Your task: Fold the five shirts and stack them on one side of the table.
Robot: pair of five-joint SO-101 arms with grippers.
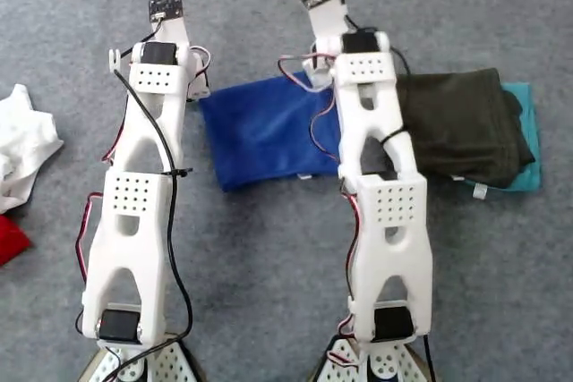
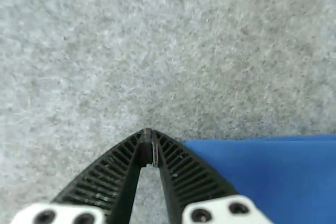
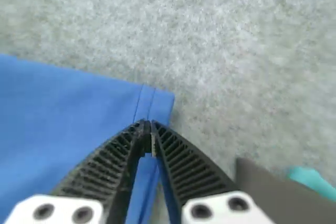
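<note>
A folded blue shirt [image 1: 264,131] lies flat on the grey mat between my two arms. My left gripper [image 2: 147,136] is shut with nothing in it, its tips over bare mat just off the blue shirt [image 2: 273,177]. My right gripper [image 3: 147,128] is also shut, its tips over the hemmed corner of the blue shirt [image 3: 63,114]; I cannot tell whether it pinches the cloth. To the right, a folded dark shirt [image 1: 466,123] rests on a teal shirt [image 1: 528,140]. A crumpled white shirt [image 1: 22,145] and a red shirt [image 1: 9,239] lie at the left edge.
The grey mat [image 1: 269,248] covers the whole table. The left arm [image 1: 143,176] and right arm [image 1: 380,185] stretch from the near edge toward the far side. The right arm crosses over the gap between the blue and dark shirts.
</note>
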